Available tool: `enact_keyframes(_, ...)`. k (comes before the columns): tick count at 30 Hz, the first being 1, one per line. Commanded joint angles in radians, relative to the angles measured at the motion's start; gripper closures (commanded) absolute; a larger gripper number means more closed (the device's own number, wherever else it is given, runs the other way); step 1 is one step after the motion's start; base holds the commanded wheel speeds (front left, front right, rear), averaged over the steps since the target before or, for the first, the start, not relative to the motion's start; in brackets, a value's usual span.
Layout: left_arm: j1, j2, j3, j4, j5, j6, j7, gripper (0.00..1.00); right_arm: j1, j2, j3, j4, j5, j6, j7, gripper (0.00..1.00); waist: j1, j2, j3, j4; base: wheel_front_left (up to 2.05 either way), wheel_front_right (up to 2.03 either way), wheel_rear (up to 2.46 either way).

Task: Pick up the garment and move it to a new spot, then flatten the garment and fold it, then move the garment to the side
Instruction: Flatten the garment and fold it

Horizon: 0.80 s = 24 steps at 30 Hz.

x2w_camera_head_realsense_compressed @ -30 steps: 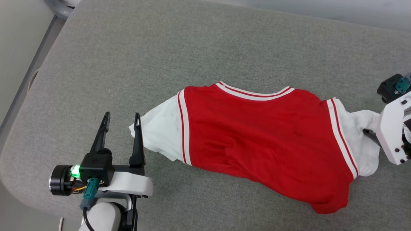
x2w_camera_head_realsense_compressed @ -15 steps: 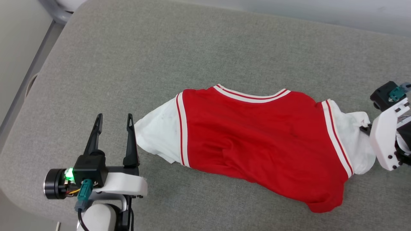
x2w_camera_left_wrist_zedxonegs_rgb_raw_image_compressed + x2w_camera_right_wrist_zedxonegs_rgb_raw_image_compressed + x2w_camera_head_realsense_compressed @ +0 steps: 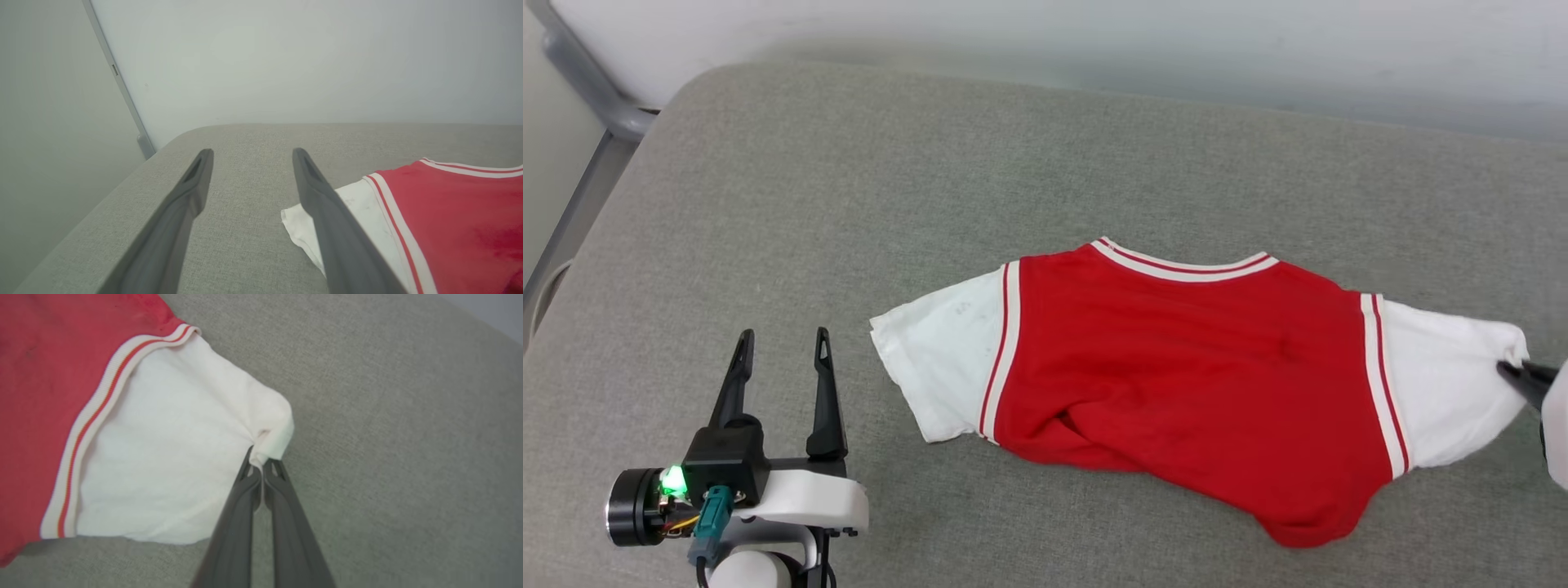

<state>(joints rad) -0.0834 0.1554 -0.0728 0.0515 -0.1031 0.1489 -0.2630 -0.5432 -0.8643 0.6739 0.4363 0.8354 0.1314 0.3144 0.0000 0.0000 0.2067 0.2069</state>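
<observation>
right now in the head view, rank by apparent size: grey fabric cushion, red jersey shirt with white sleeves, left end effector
1. grey fabric cushion
2. red jersey shirt with white sleeves
3. left end effector, smallest despite being nearest the camera

Matt cloth garment (image 3: 1184, 384) lies on a coarse woven grey cushion (image 3: 849, 204).

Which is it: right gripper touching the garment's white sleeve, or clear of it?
Touching. The right wrist view shows the right gripper shut on the garment, the white sleeve's edge pinched between its closed fingers.
</observation>
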Motion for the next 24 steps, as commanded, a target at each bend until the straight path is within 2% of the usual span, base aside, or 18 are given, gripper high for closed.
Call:
enact_keyframes(1,0.016,-0.001,0.007,0.002,0.006,-0.007,-0.002,0.0,0.054,0.013,-0.033,0.016,0.018,-0.001,-0.021,1.0,0.0,0.0,-0.016,-0.014,0.0,0.0,0.0)
enact_keyframes(8,0.015,-0.002,0.022,0.021,0.012,-0.027,-0.003,0.0,0.205,0.044,-0.12,0.083,0.019,-0.001,-0.061,1.0,0.0,0.0,-0.036,-0.025,0.0,0.0,0.0)
enact_keyframes(15,-0.013,0.005,0.034,0.046,0.001,-0.058,-0.003,0.0,0.264,0.077,-0.183,0.098,0.01,-0.001,-0.091,1.0,0.0,0.0,-0.051,-0.036,0.0,0.0,0.0)
enact_keyframes(19,-0.055,0.024,0.035,0.077,-0.014,-0.107,-0.002,0.0,0.279,0.098,-0.214,0.077,-0.007,-0.001,-0.115,1.0,0.0,0.0,-0.06,-0.05,0.0,0.0,0.0)
enact_keyframes(24,-0.172,0.08,0.021,0.153,-0.035,-0.191,0.025,0.0,0.28,0.115,-0.243,0.031,-0.042,-0.001,-0.129,1.0,0.0,0.0,-0.063,-0.07,0.0,0.0,0.0)
